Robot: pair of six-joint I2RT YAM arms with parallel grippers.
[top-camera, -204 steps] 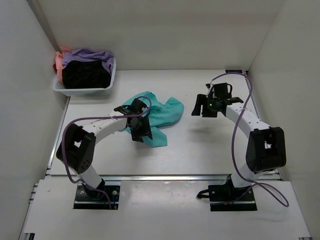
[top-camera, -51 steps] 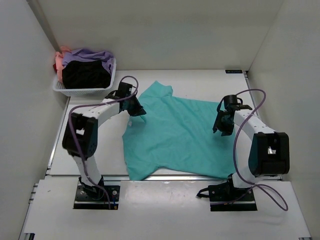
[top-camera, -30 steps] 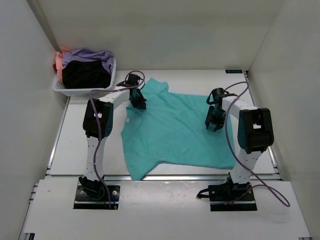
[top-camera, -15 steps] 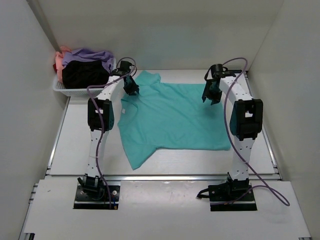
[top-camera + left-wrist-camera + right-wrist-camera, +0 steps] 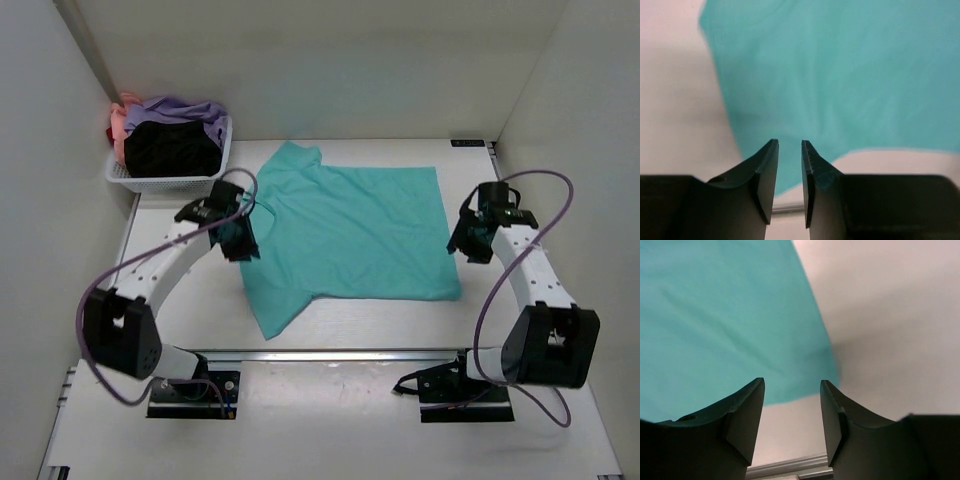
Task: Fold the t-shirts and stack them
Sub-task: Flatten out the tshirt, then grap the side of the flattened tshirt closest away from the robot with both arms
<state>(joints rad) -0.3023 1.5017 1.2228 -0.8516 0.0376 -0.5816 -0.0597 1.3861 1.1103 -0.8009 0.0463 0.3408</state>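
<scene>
Across the middle of the desk (image 5: 180,300), closer to its far edge than its near one, the teal t-shirt (image 5: 350,235) lies spread flat. One sleeve points at the far edge, the other at the near edge. The left gripper (image 5: 240,240) hangs over the cloth's left border, its jaws a narrow slit apart with nothing between them. The right gripper (image 5: 466,243) sits just beside the shirt's right border near its near-right corner, its jaws spread wider and holding nothing. At the far left corner stands a white mesh basket (image 5: 165,183), heaped with a black shirt (image 5: 170,148), a lavender shirt (image 5: 185,107) and a pink shirt (image 5: 120,125).
</scene>
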